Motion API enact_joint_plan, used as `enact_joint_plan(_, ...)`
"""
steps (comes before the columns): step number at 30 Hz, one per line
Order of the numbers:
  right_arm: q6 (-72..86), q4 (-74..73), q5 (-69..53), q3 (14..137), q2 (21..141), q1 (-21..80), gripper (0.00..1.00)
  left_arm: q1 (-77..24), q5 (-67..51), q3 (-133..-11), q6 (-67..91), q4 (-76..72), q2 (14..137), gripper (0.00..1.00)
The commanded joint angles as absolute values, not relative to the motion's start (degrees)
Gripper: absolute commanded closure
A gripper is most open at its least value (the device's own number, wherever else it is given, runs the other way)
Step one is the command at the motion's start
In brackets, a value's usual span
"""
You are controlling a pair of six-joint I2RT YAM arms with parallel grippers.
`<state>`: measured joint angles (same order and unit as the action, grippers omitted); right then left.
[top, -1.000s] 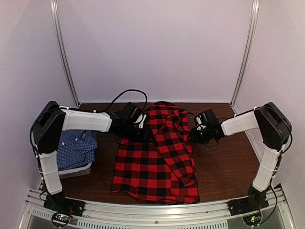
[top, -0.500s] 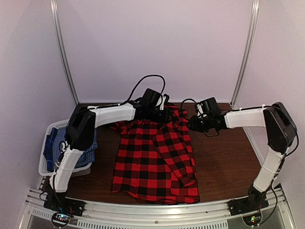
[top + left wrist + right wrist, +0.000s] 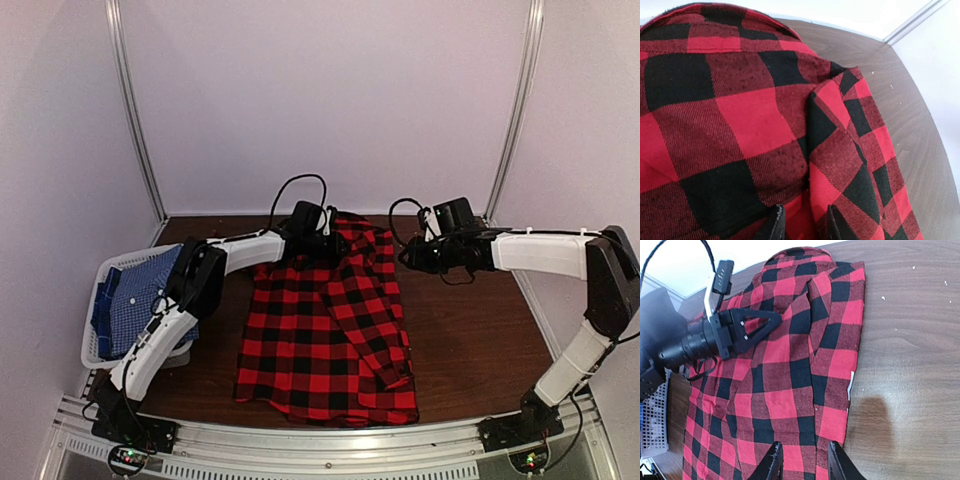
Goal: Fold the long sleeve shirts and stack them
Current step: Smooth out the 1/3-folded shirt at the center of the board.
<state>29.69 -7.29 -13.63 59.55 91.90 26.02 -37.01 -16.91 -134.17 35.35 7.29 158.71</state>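
"Dark wood, that table. What lay on it?"

"The red-and-black plaid shirt, spread flat across the middle. Its collar was toward the far end and its hem toward the near edge. One sleeve was folded slantwise down over the right side of the body."

"And the other one?"

"The blue check shirt sat bunched in a pale basket at the table's left edge, well apart from the plaid."

"What was reaching for the plaid?"

"The left gripper was down on the cloth just left of the collar, as seen from overhead. Its fingers stood a narrow way apart with red fabric filling the gap. Only the tips showed in the wrist view, so I couldn't tell whether they had nipped the cloth or merely rested on it."

"The other side?"

"The right gripper hung above the shirt's right edge near the shoulder. Its jaws were partly apart with nothing between them, and the plaid lay flat well below."

"Anything smaller?"

"A white tag at the shirt's right edge, against bare wood."
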Motion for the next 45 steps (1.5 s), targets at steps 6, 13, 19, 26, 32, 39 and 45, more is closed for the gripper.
enact_joint_plan(6, 28.9, -8.3, -14.6, 57.7, 90.4, 26.5, 0.68, -36.1, -18.3, -135.5, 35.2, 4.5, 154.3, 0.68)
enact_joint_plan(13, 28.1, -8.4, -14.6, 57.7, 91.1, 26.9, 0.68, -37.4, -17.3, -124.7, 32.0, 1.3, 141.8, 0.68)
enact_joint_plan(19, 28.1, -8.2, -14.3, 57.5, 91.4, 27.1, 0.68, -39.9, -18.0, -120.6, 32.1, 1.0, 140.0, 0.71)
enact_joint_plan(26, 27.9, -8.7, -14.4, 57.3, 90.5, 27.1, 0.67, -41.6, -16.2, -121.3, 32.8, 1.4, 145.5, 0.75)
enact_joint_plan(32, 27.8, -9.0, -13.9, 56.4, 89.7, 27.1, 0.68, -42.7, -15.1, -124.2, 32.6, 4.0, 150.7, 0.76)
enact_joint_plan(39, 27.8, -9.2, -14.0, 55.8, 89.1, 27.1, 0.68, -42.7, -16.6, -125.4, 33.7, 4.3, 153.6, 0.77)
enact_joint_plan(45, 27.7, -9.4, -14.0, 55.6, 88.8, 27.2, 0.68, -42.6, -17.2, -124.4, 33.9, 3.5, 151.6, 0.77)
